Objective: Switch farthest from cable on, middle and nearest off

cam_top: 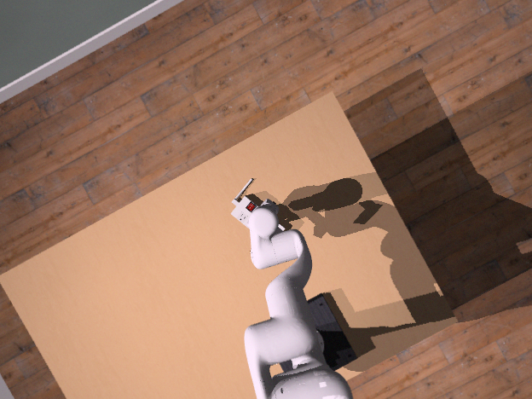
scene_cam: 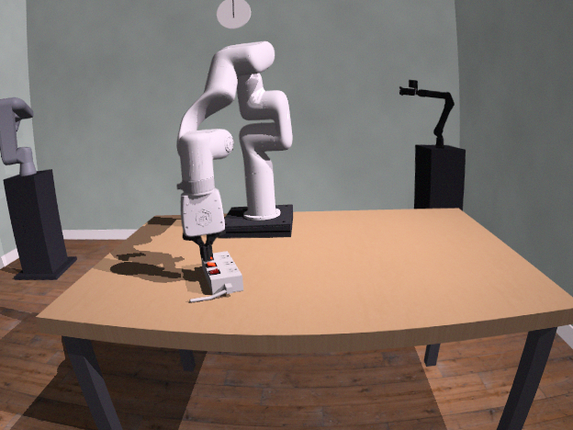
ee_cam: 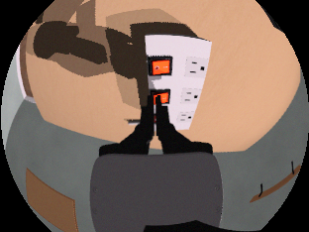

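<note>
A white power strip [cam_top: 239, 211] [scene_cam: 229, 277] [ee_cam: 198, 48] lies flat and right way up on the tan table [cam_top: 129, 279] [scene_cam: 370, 268] [ee_cam: 252, 35]. Its grey cable [cam_top: 245, 186] [scene_cam: 207, 298] leaves the end away from the arm's base. Two red switches show in the exterior view: the one nearest the cable [scene_cam: 214, 272] [ee_cam: 161, 66] and the middle one [scene_cam: 210, 264] [ee_cam: 160, 96]. My gripper [scene_cam: 206, 257] [ee_cam: 154, 104] is shut and empty. Its fingertips point straight down onto the strip's end farthest from the cable, and they hide the third switch in the exterior view. In the overhead view the arm's wrist covers the gripper.
The arm's base stands on a black plate [scene_cam: 259, 224] [cam_top: 332, 326] at the table's back edge. Black pedestals with other devices stand off the table at the left [scene_cam: 34, 221] and the right [scene_cam: 439, 175].
</note>
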